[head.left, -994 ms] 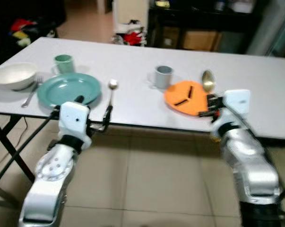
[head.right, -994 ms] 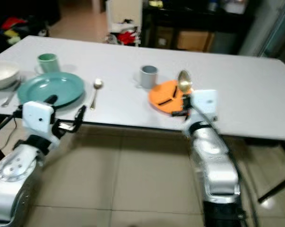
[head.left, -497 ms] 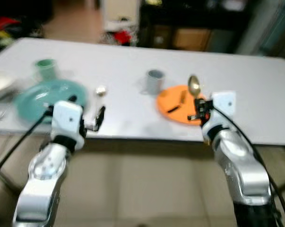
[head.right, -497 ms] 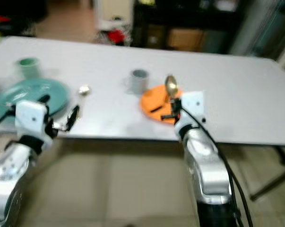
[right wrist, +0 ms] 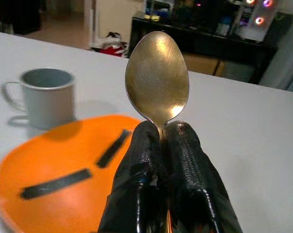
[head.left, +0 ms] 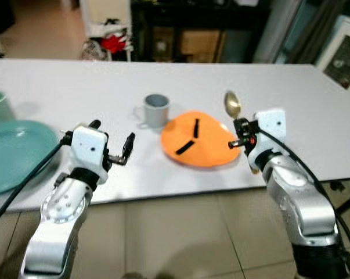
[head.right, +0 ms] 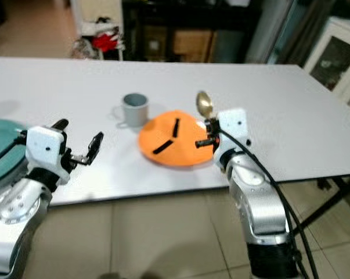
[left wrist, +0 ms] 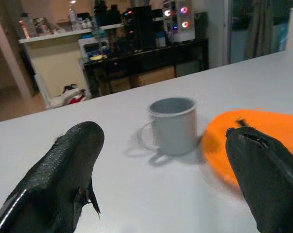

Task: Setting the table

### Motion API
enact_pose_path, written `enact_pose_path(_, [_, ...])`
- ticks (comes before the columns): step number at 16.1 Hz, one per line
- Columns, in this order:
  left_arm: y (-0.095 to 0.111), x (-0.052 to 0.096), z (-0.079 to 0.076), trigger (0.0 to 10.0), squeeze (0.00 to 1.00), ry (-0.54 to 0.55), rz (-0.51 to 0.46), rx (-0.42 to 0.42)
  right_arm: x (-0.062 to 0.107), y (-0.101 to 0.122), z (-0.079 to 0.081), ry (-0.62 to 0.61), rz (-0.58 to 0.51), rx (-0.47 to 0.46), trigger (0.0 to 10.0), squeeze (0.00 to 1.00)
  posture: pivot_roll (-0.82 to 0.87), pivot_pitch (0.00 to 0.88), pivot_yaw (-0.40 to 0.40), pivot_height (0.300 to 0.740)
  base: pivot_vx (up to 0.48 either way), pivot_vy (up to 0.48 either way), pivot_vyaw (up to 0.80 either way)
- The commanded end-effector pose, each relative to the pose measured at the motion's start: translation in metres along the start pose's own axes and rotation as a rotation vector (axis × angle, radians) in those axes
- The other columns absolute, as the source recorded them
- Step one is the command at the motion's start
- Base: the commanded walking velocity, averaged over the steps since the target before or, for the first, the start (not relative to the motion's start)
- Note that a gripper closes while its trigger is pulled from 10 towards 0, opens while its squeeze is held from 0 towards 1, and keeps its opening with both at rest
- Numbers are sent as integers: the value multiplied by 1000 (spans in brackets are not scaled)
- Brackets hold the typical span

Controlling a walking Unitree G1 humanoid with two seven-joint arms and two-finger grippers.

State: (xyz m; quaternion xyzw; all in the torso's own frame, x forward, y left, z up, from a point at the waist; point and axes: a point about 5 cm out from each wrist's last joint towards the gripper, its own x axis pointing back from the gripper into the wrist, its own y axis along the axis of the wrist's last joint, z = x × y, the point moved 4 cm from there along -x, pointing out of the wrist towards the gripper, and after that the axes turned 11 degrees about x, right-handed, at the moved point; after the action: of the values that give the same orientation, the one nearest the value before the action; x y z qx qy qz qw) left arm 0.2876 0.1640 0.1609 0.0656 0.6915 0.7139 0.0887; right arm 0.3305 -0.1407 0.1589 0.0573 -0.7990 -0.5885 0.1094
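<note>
Across the white table (head.left: 314,99) we see, near its front edge, an orange plate (head.left: 199,142) with two black strips on it, and a green plate (head.left: 12,152) toward the left end. Our right gripper (head.left: 240,132) sits at the orange plate's right rim, pinched tight around a gold spoon (right wrist: 157,80) whose bowl stands upright. Our left gripper (head.left: 111,141) hovers over the front edge with its fingers spread wide, holding nothing. Just behind the orange plate stands a grey mug (head.left: 156,109).
</note>
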Motion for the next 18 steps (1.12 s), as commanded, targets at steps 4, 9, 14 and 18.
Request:
enact_pose_path(4, [3, 2, -4, 10000, 0, -8, -2, -3, -6, -9, 10, 118, 53, 23, 10000, 0, 88, 0, -56, 740, 338, 0, 0])
enact_pose_path(9, [2, 3, -4, 10000, 0, -16, 10, -11, -12, -19, 17, 135, 111, 41, 10000, 0, 86, 0, -44, 740, 336, 0, 0])
enact_pose_path(14, [-4, 2, -8, 10000, 0, -110, 91, -12, -32, -24, 28, 195, 173, 0, 10000, 0, 89, 0, -32, 740, 59, 0, 0])
enact_pose_path(18, [4, 8, -28, 10000, 0, -305, 119, 36, -46, -33, 34, 214, 238, 33, 10000, 0, 95, 0, -26, 740, 0, 0, 0])
